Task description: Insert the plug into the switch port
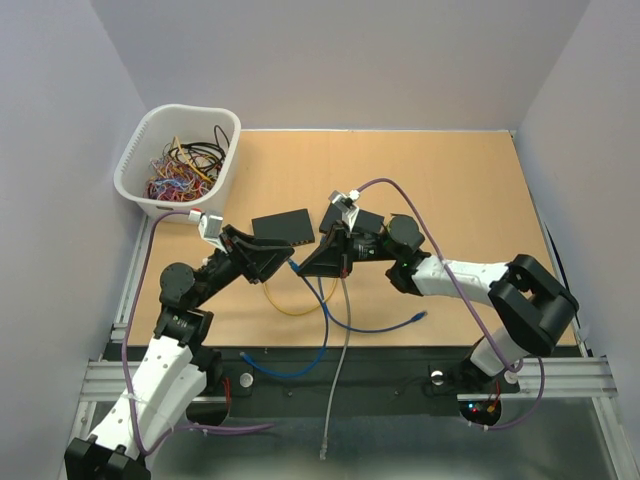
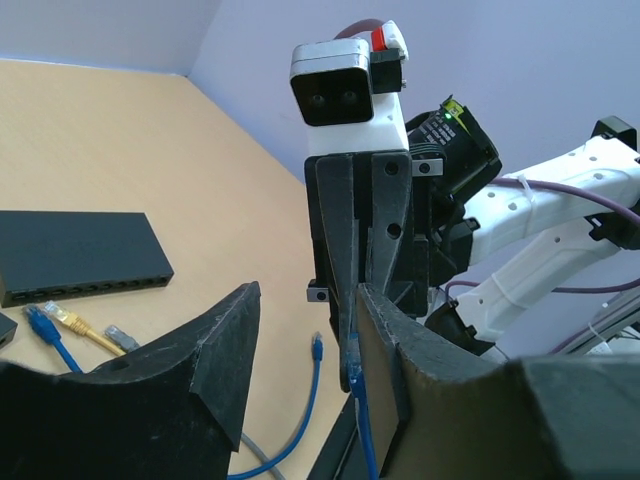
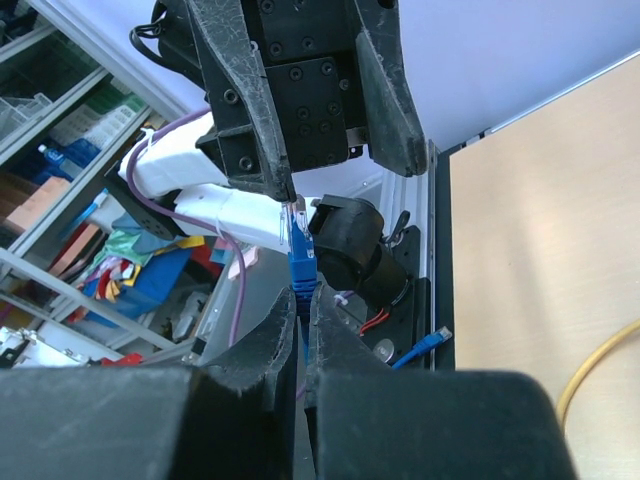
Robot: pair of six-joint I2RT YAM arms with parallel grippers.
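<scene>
Top view: the left arm point(image 1: 160, 370) rises from the lower left of the frame and bends toward the centre. The right arm point(image 1: 470, 280) comes in from the right edge, folded at the elbow. Their heads meet nose to nose at mid-frame, above the table point(image 1: 450, 200).

The left gripper point(image 1: 282, 262) has its jaws parted with nothing clamped between them. The right gripper point(image 1: 312, 265) is pinched tight on the blue plug point(image 3: 299, 255), held by its boot with the clear tip pointing away from the fingers. The switch point(image 1: 283, 226) lies flat just above the two grippers in the frame, apart from the plug.

Right wrist view: only this view shows the grip plainly. The two dark fingers are pressed together on the blue boot. The clear tip reaches up to the end of one finger of the left gripper, which hangs spread wide at the top of the frame. Whether tip and finger touch cannot be told.

Left wrist view: this view shows the switch's row of ports, at centre left. A blue connector point(image 2: 40, 320), a yellow connector point(image 2: 75, 325) and a grey connector point(image 2: 120, 335) lie just in front of it. The right gripper faces the lens, with the blue cable point(image 2: 362, 420) running down beside the right-hand finger.

Top view, upper left: a white basket point(image 1: 140, 190) holds tangled wires.
</scene>
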